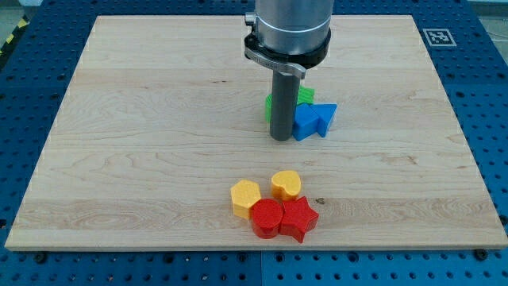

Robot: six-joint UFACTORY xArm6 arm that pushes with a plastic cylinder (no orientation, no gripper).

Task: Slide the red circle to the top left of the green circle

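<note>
Tip [281, 138] stands mid-board beside green block [305, 96], holding nothing; judged best to circle behind red circle [267, 218] near the bottom edge, pushing steadily clear of red star [299, 218].

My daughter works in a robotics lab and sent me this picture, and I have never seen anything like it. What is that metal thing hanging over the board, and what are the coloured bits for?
The metal cylinder at the view's top is the end of a robot arm. It has no claw; it ends in a straight dark rod, and my tip slides along the wooden board to push blocks about. Nothing is held.

There is one picture, from a camera looking down at the board from its near edge.

Beside my tip, to the view's right, is a blue block, with a green block partly hidden behind the rod. Nearer the view's bottom sits a tight cluster: a yellow block, a yellow heart, the red circle and a red star.

The job is pushing the red circle up beside the green one; it is still far away.
</note>
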